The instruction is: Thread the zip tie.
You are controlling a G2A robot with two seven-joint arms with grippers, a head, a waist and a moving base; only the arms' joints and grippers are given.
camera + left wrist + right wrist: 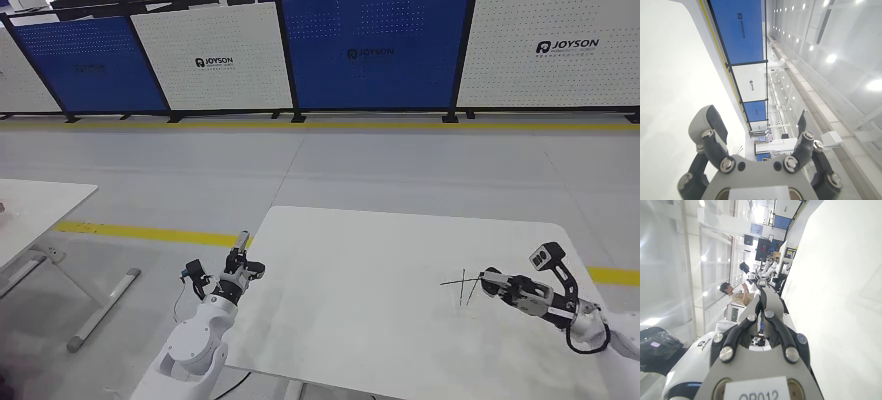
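The white rectangular table [380, 310] keeps a wide stretch of its top between the two arms (room enough on either side of the middle). At its left edge the left gripper [757, 109] hangs with jaws spread wide, ribbed black pads [716, 123] well apart, holding nothing. Near the right edge the right gripper [762, 292] has its jaws pressed together; whether they pinch anything I cannot tell. The thin black plastic zip ties [462, 283] sit crossed just at its tip, well apart from the left gripper.
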